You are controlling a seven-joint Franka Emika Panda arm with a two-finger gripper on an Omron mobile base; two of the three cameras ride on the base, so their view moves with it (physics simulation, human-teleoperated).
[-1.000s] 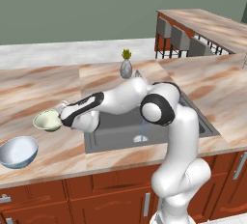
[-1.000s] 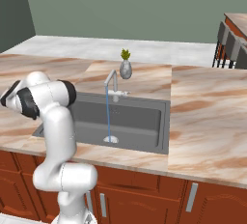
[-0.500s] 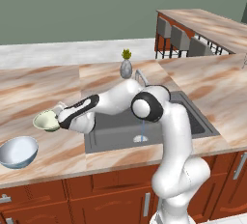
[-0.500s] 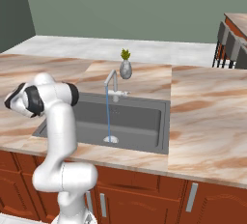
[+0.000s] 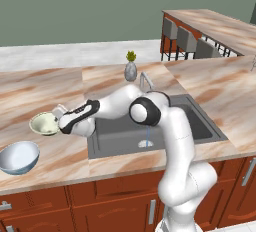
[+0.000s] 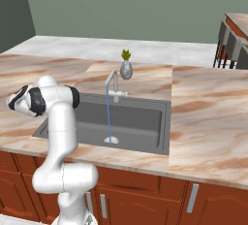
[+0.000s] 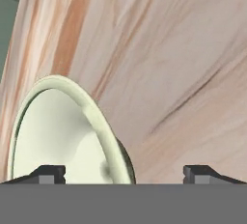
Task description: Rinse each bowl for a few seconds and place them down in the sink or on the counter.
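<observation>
At the far left of the counter (image 5: 45,91), close to its front edge, sits the larger blue-white bowl (image 5: 19,157), upright and well clear of the arm; just behind it and a little to the right rests the small cream-green bowl (image 5: 45,123), also on the marble top, left of the sink; the gripper (image 5: 59,117) reaches low across the counter toward this small bowl, its jaws spread wide, and in the hand view the 2 dark tips stand far apart with the bowl's near rim (image 7: 67,136) between them, 1 tip (image 7: 47,173) over the pale inside of the bowl and the other (image 7: 202,172) over bare stone; whether either finger touches the rim I cannot tell; nothing is pinched; next comes the white arm (image 5: 170,141), bent over the sink's left half; the sink (image 6: 145,117) is a dark grey basin set in the counter, with a round drain (image 6: 111,140) on its floor; a thin blue stream of water (image 6: 108,117) falls from the slim silver faucet (image 6: 113,81) straight onto that drain; behind the faucet, on the strip of counter at the back, stands a small grey vase (image 6: 126,69) holding a green plant; farther right the marble runs on bare; at the far right dark-backed stools (image 5: 187,38) line a raised bar (image 5: 215,23).
</observation>
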